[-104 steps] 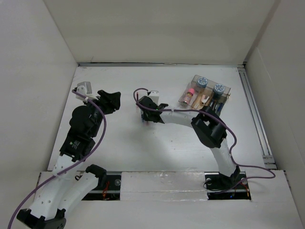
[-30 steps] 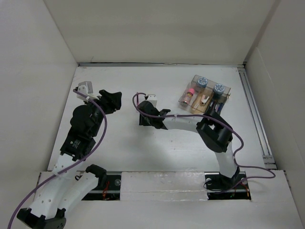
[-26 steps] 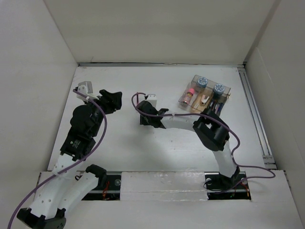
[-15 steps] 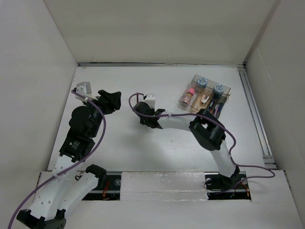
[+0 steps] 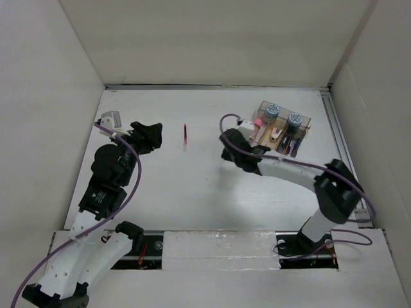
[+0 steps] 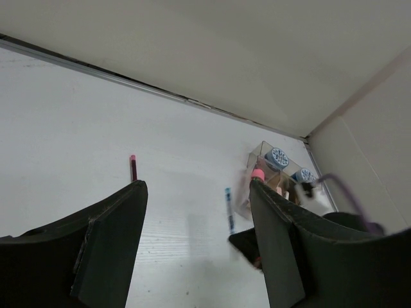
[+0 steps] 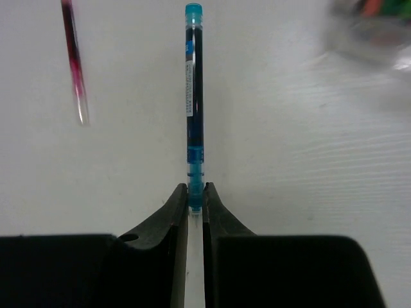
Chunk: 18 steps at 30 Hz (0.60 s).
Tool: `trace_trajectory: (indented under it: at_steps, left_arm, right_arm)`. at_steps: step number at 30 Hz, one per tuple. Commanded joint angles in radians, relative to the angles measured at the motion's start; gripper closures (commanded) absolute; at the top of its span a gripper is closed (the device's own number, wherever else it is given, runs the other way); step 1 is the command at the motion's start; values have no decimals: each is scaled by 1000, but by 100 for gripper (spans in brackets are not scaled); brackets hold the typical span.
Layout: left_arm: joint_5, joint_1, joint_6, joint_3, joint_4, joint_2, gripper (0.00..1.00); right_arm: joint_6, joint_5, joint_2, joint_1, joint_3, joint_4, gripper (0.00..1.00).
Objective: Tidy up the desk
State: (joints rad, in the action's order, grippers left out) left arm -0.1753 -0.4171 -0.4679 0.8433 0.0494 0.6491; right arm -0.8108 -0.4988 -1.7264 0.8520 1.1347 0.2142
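Note:
The white desk (image 5: 192, 192) holds a red pen (image 5: 185, 136) lying left of centre. My right gripper (image 5: 230, 151) is shut on the tip end of a blue pen (image 7: 194, 96), which points away from the gripper (image 7: 196, 192) above the desk. The red pen (image 7: 72, 61) lies to the left in that view. My left gripper (image 5: 151, 135) is open and empty at the left. In the left wrist view it (image 6: 198, 186) frames the red pen (image 6: 133, 168) and the blue pen (image 6: 228, 208).
A small clear compartment box (image 5: 276, 127) with blue-capped and pink items stands at the back right, just beyond the right gripper; it also shows in the left wrist view (image 6: 279, 170). A metal rail (image 5: 343, 154) runs along the right edge. White walls enclose the desk.
My right gripper has swung right from the desk's middle toward the compartment box with the blue pen in it. The red pen now lies uncovered. The left arm has barely moved.

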Motion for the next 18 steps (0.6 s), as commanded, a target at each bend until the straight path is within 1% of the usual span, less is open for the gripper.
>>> trace_trajectory:
  at_steps: [1, 2, 3, 4, 6, 7, 9, 10, 11, 13, 14, 15, 18]
  left_arm:
    - [10, 5, 2, -6, -42, -14, 39]
    - [11, 5, 3, -4, -39, -9, 39]
    - [17, 5, 3, 0, -30, -6, 39]
    - [19, 5, 3, 3, -28, -6, 39]
    - [22, 5, 3, -7, -40, -19, 39]
    - [19, 5, 2, -10, -43, -25, 39]
    - [25, 5, 2, -4, -40, -16, 39]
    - [30, 5, 2, 0, -34, 0, 39]
    - [36, 5, 3, 2, -30, 0, 39]
    - [33, 5, 2, -7, -43, -12, 39]
    - [28, 5, 2, -4, -42, -11, 39]
    - [28, 5, 3, -4, -42, -11, 39]
    - [25, 5, 6, -1, -33, 0, 39]
  right_arm:
    - [-94, -46, 212, -143, -107, -113, 100]
    - [-108, -49, 250, -183, -142, -119, 100]
    - [-122, -43, 287, -226, -220, -140, 100]
    - [-136, -35, 354, -311, -255, -153, 100]
    - [-172, 17, 413, -401, -344, -186, 100]
    - [-183, 40, 454, -483, -369, -194, 100]
    - [-189, 103, 485, -560, -403, -203, 100]
    - [-186, 127, 493, -595, -426, -240, 100]
    - [-186, 172, 498, -658, -435, -254, 100]
    - [-182, 233, 479, -721, -431, -272, 100]
    - [-176, 314, 438, -793, -420, -277, 100]
    - [-176, 315, 438, -794, -420, -277, 100]
    - [-171, 388, 389, -853, -409, -295, 100]
